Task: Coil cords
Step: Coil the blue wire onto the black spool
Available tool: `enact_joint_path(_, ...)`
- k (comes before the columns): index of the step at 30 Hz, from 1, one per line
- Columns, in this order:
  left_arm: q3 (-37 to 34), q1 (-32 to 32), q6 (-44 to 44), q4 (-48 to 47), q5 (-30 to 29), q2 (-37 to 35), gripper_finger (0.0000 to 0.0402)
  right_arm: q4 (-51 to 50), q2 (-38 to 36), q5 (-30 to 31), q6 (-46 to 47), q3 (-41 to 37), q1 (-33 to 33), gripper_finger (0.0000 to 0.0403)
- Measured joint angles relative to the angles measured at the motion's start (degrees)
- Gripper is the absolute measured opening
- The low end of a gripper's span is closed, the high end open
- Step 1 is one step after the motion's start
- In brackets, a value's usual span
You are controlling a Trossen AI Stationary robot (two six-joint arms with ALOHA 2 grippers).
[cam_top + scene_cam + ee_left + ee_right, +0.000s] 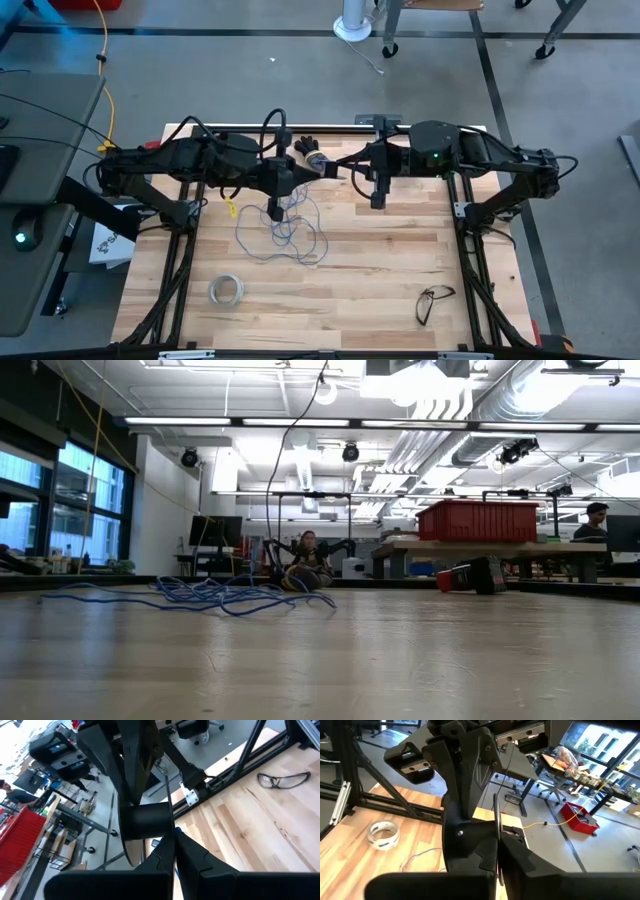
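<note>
left gripper [175,851] closed, spool [145,821], glasses [283,779]

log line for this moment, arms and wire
left gripper: shut on spool's rim | right gripper: shut on spool's rim | wire: mostly loose on table | coiling: unfinished

Thin bluish-grey wire [285,228] lies in loose, tangled loops on the wood table, w/ one end running up to a small dark spool [316,162] held above the table's far-centre.
</note>
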Motion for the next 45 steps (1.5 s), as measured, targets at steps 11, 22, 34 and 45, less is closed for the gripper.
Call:
enact_joint_path(11,0.17,-1.43,-6.49,-0.37,-14.77,-2.29,0.0065,-4.58,-0.64,8.93,0.87,0.13,-0.63,0.0001)
enact_joint_path(22,0.07,0.85,-7.44,-0.01,-9.77,2.34,0.0132,-5.72,4.2,11.77,-2.74,0.03,-1.03,0.0)
enact_joint_path(34,0.04,1.52,-15.38,-3.04,-5.53,2.67,0.0131,-5.53,4.0,14.25,-5.2,0.04,-0.98,0.0)
enact_joint_path(45,0.04,2.76,-12.15,-2.78,-7.99,3.52,0.0127,-4.83,4.0,13.43,-5.72,0.04,-1.09,0.0)
